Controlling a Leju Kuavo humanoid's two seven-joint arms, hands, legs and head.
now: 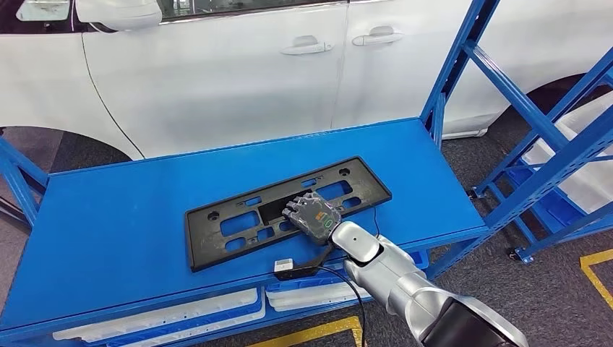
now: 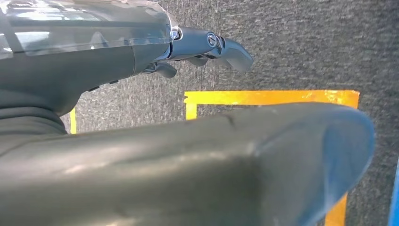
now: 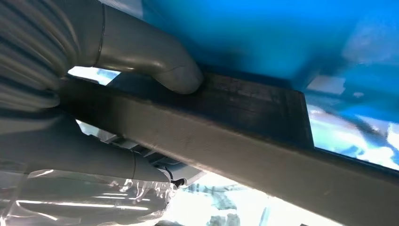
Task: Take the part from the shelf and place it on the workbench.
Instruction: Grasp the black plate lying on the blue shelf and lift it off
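Here the black plate-shaped part [image 1: 285, 210] lies flat on the blue workbench [image 1: 108, 224], roughly in the middle of the top and angled so its right end sits farther away than its left. The right hand [image 1: 312, 215] rests over the part's near edge, right of centre. In the right wrist view the thumb [image 3: 155, 61] presses one face of the part's edge [image 3: 244, 122] while the fingers sit on the other side, so the hand grips the part. The left hand [image 2: 207, 47] hangs over grey floor with yellow tape lines [image 2: 263, 96]; its fingers look loosely curled and nothing is in them, but whether it counts as closed I cannot tell.

By my reading the part has reached the workbench and what remains is the release. The risk lies there: if the fingers are tucked under the near edge when the arm lifts, they may drag or tip the part, sliding it toward the near rim. A small black and white object [image 1: 289, 267] with a cable sits at that rim just near the wrist, and the forearm could snag it.

A white car [image 1: 238, 79] stands beyond the bench, and blue shelving [image 1: 535, 144] stands to the right. No writing or brand can be read; a greenish mark on the back of the right hand is too small to make out.
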